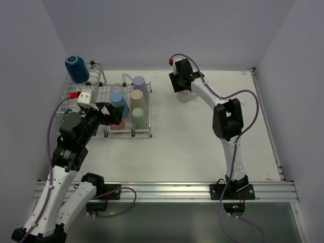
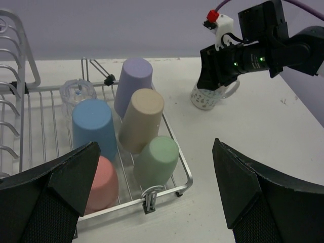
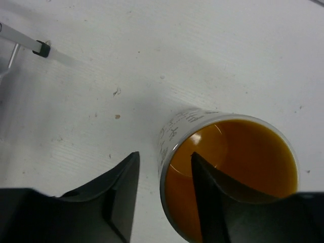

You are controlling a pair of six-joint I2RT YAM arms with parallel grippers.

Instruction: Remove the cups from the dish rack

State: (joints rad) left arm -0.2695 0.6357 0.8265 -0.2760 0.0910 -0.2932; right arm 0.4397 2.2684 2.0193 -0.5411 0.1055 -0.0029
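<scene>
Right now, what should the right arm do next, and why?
Probably lift the right end effector straight up. The mug already stands on the table, outside the rack, and the fingers straddle its rim with a gap showing, so it looks released.

Robot test cell in a lab: bare white tabletop [image 1: 202, 152] enclosed by plain lilac-grey wall panels [image 1: 152, 30], aluminium mounting rail [image 1: 167, 191] at the near edge.

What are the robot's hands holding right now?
Nothing. The right gripper straddles the rim of the speckled mug, one finger inside, one outside, without pinching it. The left gripper is open and empty.
</scene>
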